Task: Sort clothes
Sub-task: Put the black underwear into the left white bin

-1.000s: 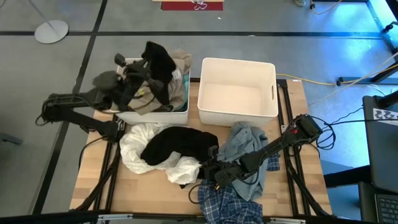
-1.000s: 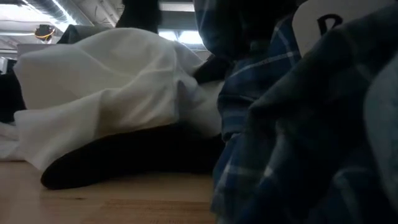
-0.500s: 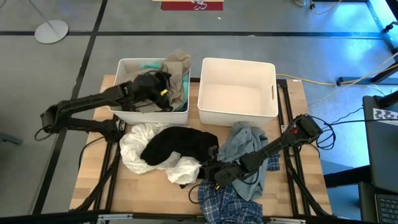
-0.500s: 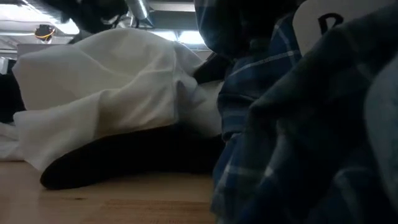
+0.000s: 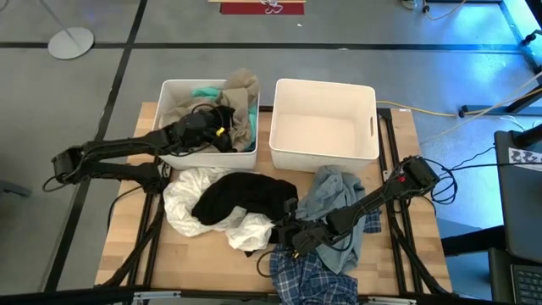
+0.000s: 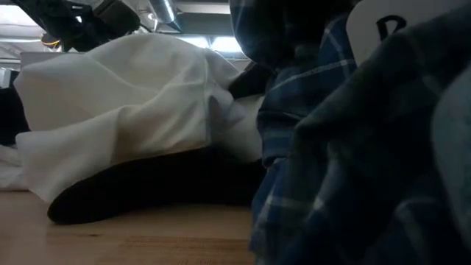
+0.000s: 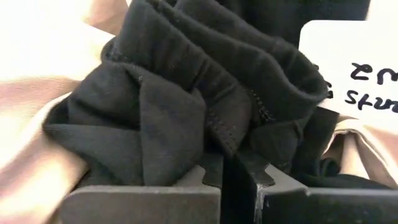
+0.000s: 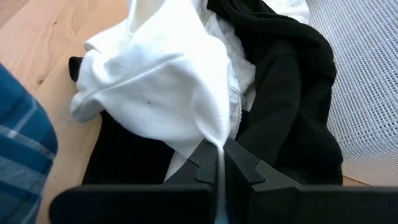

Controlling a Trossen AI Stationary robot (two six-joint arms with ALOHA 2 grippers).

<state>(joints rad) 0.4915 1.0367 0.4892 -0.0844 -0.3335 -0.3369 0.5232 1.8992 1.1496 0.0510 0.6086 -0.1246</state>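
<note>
My left gripper (image 5: pixel 213 127) is down in the left white bin (image 5: pixel 207 155), shut on a black garment (image 7: pixel 186 81) that lies bunched on beige cloth (image 7: pixel 37 93). The bin also holds a beige garment (image 5: pixel 246 89) and a teal one (image 5: pixel 203 91). My right gripper (image 5: pixel 284 230) is low over the table's middle, shut on a white garment (image 8: pixel 155 81). The white garment (image 5: pixel 186 199) lies crumpled on the table with another black garment (image 5: pixel 241 196) across it. My left gripper pinches a bunched fold of the black garment (image 7: pixel 214 134) between its two fingers, several layers. The fingers slant down into the bin from the table's left. The garment rests on the beige cloth in the bin. My right gripper pinches a corner of the white garment (image 8: pixel 214 138) between its two fingertips, coming low from the table's right. The cloth rises in a peak from the fingers. The rest lies on the table and on the black garment (image 8: pixel 286 93).
The right white bin (image 5: pixel 326 83) stands behind the pile. A light blue denim garment (image 5: pixel 334 195) lies under my right arm and a blue plaid one (image 5: pixel 313 280) at the near edge, filling the right of the low view (image 6: pixel 331 147). A white written tag (image 7: pixel 351 68) shows by the left fingers.
My left gripper has come down from above the left bin into it, carrying the black garment. The garment hung lifted over the bin's far side a second ago and now lies bunched inside the bin. My right arm has kept still.
</note>
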